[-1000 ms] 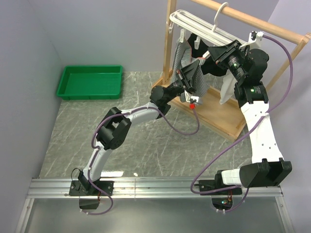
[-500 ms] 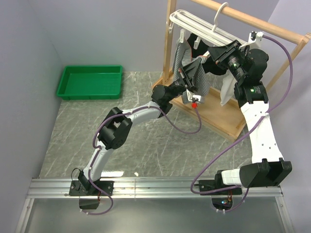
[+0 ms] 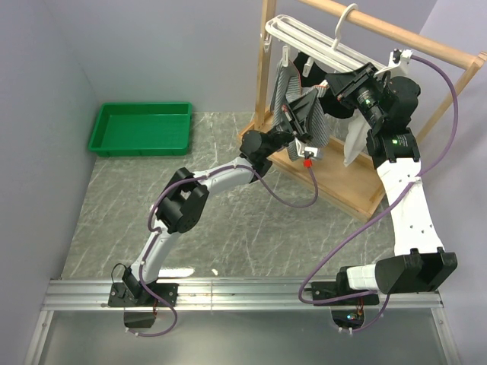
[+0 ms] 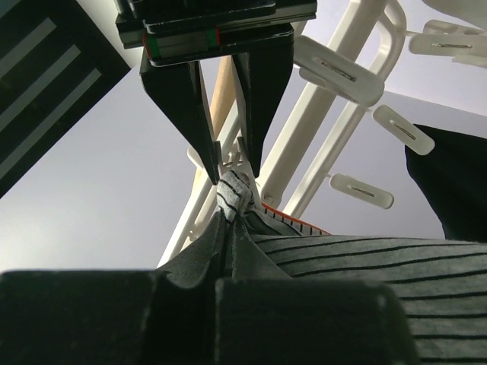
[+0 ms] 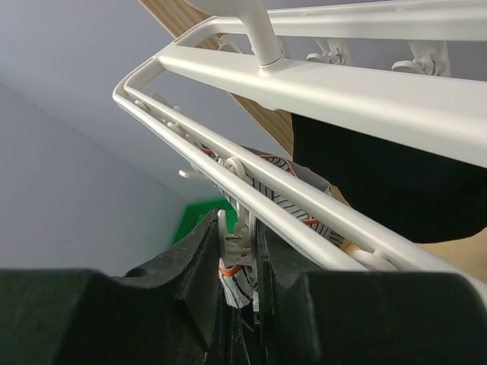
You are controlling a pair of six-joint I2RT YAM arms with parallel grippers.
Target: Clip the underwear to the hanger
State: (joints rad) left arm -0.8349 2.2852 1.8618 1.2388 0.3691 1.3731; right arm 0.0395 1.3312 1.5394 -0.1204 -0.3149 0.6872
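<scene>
The white hanger (image 3: 304, 34) hangs by its hook from the wooden rack. The grey striped underwear (image 3: 287, 90) is bunched just under its bars. My left gripper (image 3: 303, 110) is shut on a fold of that cloth (image 4: 342, 251) and holds it up to a dangling white clip (image 4: 230, 161). My right gripper (image 3: 326, 87) reaches in from the right and is shut on the sides of that clip (image 5: 223, 228). A corner of the underwear (image 5: 237, 283) with an orange band sits in the clip's mouth. In the left wrist view the right gripper's black fingers (image 4: 179, 99) straddle the clip.
A black garment (image 5: 380, 175) and a small white cloth (image 3: 354, 141) hang on the same hanger to the right. The wooden rack's base (image 3: 338, 182) lies under both grippers. A green tray (image 3: 141, 129) sits at the back left. Other loose clips (image 4: 403, 129) dangle nearby.
My left gripper has lifted the underwear slightly up and right, closer to the clip. The right arm has not moved.
</scene>
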